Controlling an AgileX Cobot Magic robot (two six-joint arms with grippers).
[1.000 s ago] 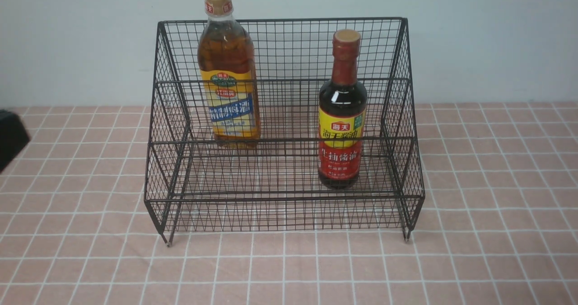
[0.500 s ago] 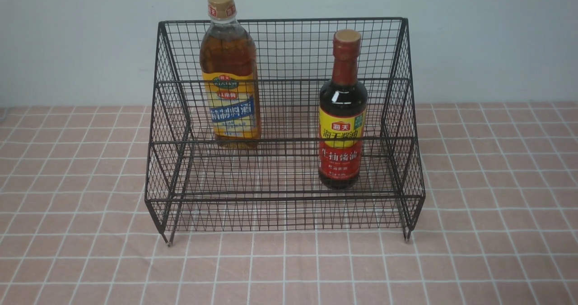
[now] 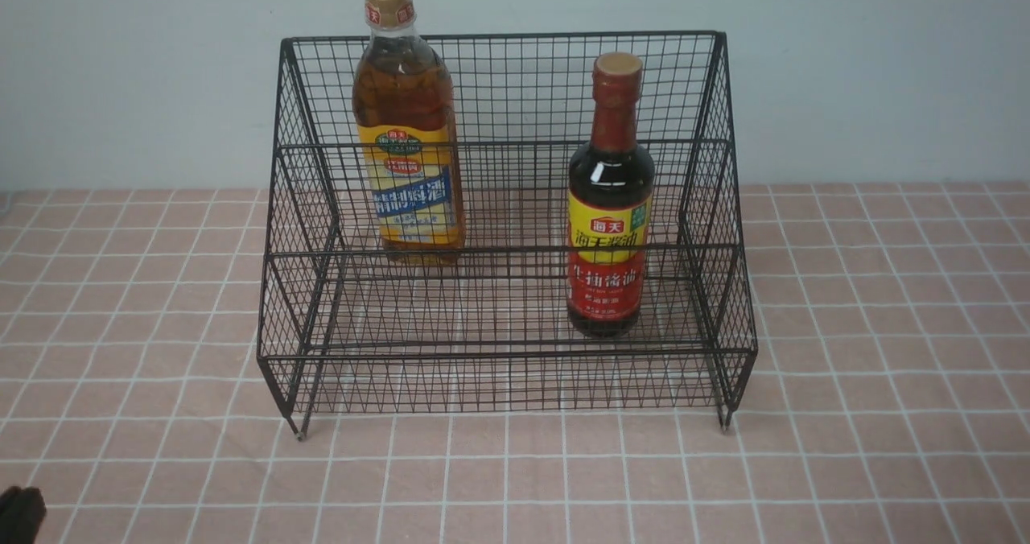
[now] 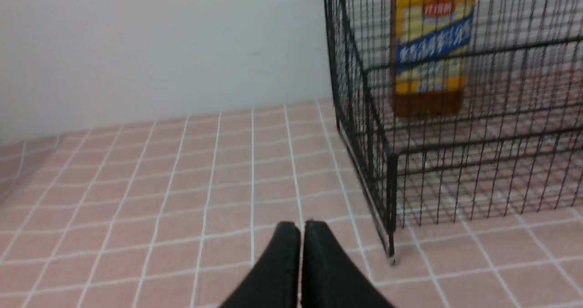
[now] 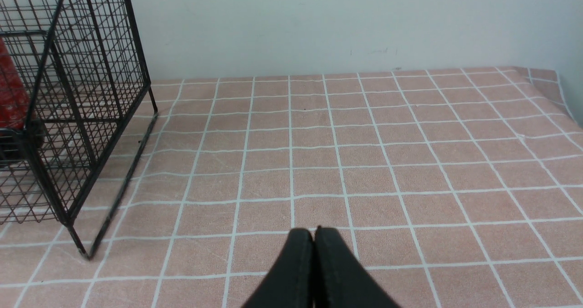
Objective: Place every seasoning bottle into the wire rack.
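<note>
Pink-tiled surface (image 3: pixel 885 447) bare; I logged both bottles (image 3: pixel 406 125) inside the wire rack (image 3: pixel 515 375), fingers (image 4: pixel 284 253) together, task complete.

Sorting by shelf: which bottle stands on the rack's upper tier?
The clear amber-liquid bottle with gold cap; the dark red-necked bottle stands on the lower front tier.

The amber-liquid bottle (image 3: pixel 408 121) on the upper tier of the wire rack (image 3: pixel 507 230) has rocked: half a second ago its gold cap sat slightly lower and further right, and now it is back where it stood a second ago. The left end effector (image 3: pixel 18 513), seen at the left edge a second ago and gone after, now shows at the front view's bottom-left corner.
</note>
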